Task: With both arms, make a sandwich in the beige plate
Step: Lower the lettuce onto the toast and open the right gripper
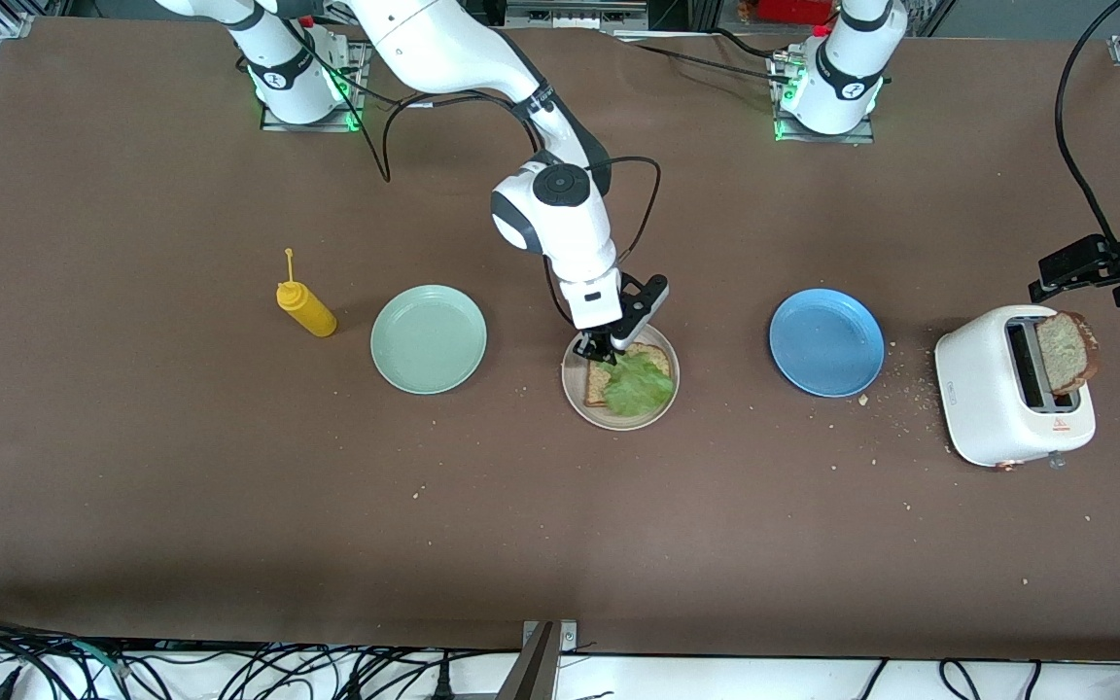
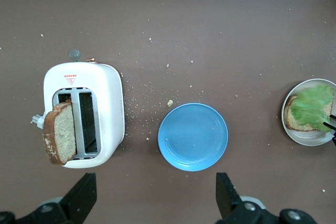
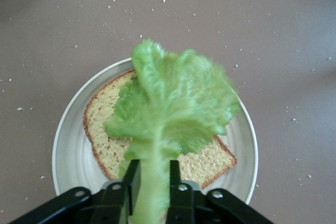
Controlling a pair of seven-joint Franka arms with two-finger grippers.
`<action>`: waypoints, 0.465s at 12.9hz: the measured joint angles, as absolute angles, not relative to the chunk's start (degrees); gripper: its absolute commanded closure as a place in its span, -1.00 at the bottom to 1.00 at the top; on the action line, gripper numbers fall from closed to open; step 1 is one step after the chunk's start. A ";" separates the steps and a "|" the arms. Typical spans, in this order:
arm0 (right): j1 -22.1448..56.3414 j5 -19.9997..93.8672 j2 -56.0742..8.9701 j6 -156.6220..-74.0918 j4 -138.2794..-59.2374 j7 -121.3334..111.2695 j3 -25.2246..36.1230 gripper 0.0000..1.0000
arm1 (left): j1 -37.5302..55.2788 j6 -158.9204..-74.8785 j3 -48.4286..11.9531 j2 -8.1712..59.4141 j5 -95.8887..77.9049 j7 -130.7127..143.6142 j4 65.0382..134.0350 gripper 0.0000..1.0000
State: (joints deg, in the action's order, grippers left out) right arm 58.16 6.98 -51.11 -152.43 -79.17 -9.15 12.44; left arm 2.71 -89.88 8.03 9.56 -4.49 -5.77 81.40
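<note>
The beige plate point(image 1: 575, 394) point(image 3: 71, 150) lies mid-table with one slice of toast point(image 1: 599, 387) point(image 3: 105, 108) on it. A ruffled green lettuce leaf point(image 1: 638, 387) point(image 3: 173, 108) is spread over that slice. My right gripper point(image 1: 599, 350) point(image 3: 152, 182) hangs low over the plate's edge with the leaf's pale stem between its fingers, touching both. A second slice of toast point(image 1: 1066, 352) point(image 2: 60, 139) sticks up out of the white toaster point(image 1: 993, 408) point(image 2: 107, 93). My left gripper point(image 1: 1080, 272) point(image 2: 155, 198) hovers above the table by the toaster, open and empty.
A blue plate point(image 1: 827, 342) point(image 2: 193, 136) sits between the beige plate and the toaster. A mint-green plate point(image 1: 429, 338) and a yellow squeeze bottle point(image 1: 305, 308) stand toward the right arm's end. Crumbs are scattered around the toaster.
</note>
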 measured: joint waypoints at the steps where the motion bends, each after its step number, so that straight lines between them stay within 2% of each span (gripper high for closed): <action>1: 58.20 6.98 -51.17 -152.47 -79.06 -9.11 12.44 -0.44 | 2.70 -89.88 8.05 9.56 -4.49 -5.77 81.40 -1.00; 3: 58.20 6.98 -51.17 -152.47 -78.80 -9.10 12.46 -0.52 | 2.68 -89.88 8.05 9.56 -4.49 -5.77 81.40 -1.00; 6: 58.00 6.99 -50.55 -151.34 -77.78 -9.08 13.00 -0.88 | 2.66 -89.88 8.06 9.56 -4.49 -5.77 81.40 -1.00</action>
State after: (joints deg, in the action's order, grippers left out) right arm 58.00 6.99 -50.55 -151.34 -77.78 -9.08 13.00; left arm 2.66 -89.88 8.06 9.56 -4.49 -5.77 81.40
